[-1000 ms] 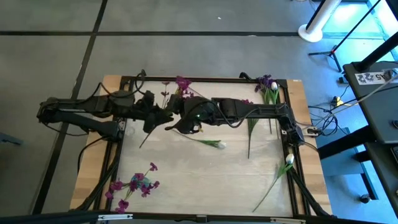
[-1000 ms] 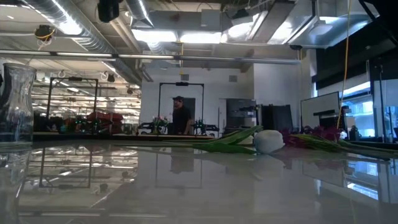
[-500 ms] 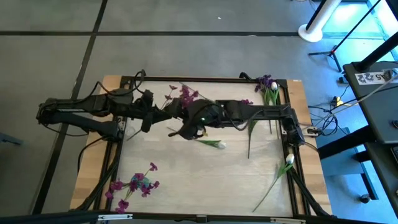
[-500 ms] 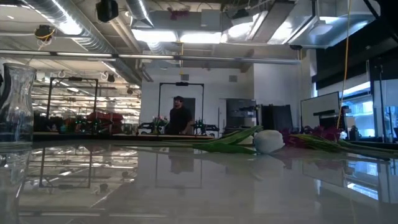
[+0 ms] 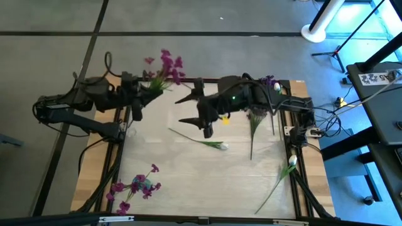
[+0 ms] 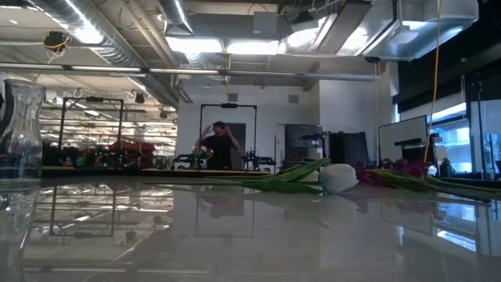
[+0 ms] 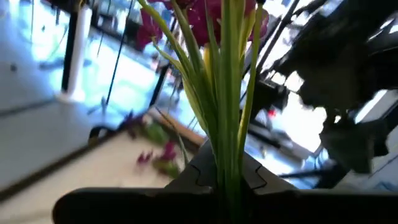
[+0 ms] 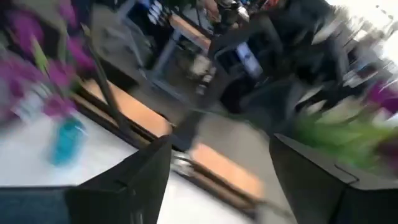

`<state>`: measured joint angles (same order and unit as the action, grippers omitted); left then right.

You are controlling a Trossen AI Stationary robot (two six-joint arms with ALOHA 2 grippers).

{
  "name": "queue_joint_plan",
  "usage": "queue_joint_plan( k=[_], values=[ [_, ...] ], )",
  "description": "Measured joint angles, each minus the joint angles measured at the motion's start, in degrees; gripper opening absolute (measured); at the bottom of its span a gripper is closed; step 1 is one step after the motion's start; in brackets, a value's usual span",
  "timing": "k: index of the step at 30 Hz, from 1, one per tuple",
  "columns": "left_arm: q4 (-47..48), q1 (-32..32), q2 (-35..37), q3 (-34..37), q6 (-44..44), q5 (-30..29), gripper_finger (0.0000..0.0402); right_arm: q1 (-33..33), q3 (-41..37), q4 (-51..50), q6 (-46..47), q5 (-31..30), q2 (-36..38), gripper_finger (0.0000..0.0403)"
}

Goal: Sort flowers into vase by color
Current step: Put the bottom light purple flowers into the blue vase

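Low view: glass vase and flowers | left end effector grips purple flower | right end effector open

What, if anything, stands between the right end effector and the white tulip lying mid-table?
Nothing visible. The right end effector, open, hangs just beyond the stem end of the white tulip in the high view; only bare tabletop shows between them.

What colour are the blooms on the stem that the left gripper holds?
Purple-magenta. The blooms show best in the high view, above the left gripper.
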<state>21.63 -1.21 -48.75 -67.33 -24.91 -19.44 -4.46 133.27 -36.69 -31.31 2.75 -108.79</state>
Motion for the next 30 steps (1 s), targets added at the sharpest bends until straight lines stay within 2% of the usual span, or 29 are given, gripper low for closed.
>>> queue_joint_plan(
  k=[5,10,13,15,18,25,28,30],
  values=[
    [-10.2,0.0,-0.6,0.0,6.3,-0.4,0.0003,0.0,-0.1,1.0,17.2,0.8,0.3,0.0244],
    [-16.9,-0.3,-3.3,0.0,11.8,5.1,0.0003,0.8,-0.1,11.0,30.9,-2.5,0.6,0.0223],
    [-20.4,-1.1,-5.7,0.0,13.9,8.4,0.0003,2.1,-0.1,15.8,37.0,-6.8,0.6,0.0212],
    [-23.0,-1.8,-7.3,0.0,15.6,9.2,0.0003,3.1,0.0,16.8,39.8,-7.0,0.6,0.0206],
    [-26.5,-2.3,-9.2,0.0,18.2,9.8,0.0003,3.6,0.0,17.1,42.0,-5.4,0.0,0.0198],
    [-30.1,-2.3,-12.6,0.1,21.5,9.6,0.0010,3.3,0.0,19.7,39.2,-1.2,-1.8,0.0169],
    [-30.0,-2.3,-13.4,0.1,21.7,9.2,0.0021,3.4,0.0,20.2,39.0,-1.9,-2.2,0.0131],
    [-29.9,-2.3,-13.6,0.1,21.6,7.8,0.0030,3.4,0.0,19.8,38.7,-2.3,-2.3,0.0092]
  ],
)
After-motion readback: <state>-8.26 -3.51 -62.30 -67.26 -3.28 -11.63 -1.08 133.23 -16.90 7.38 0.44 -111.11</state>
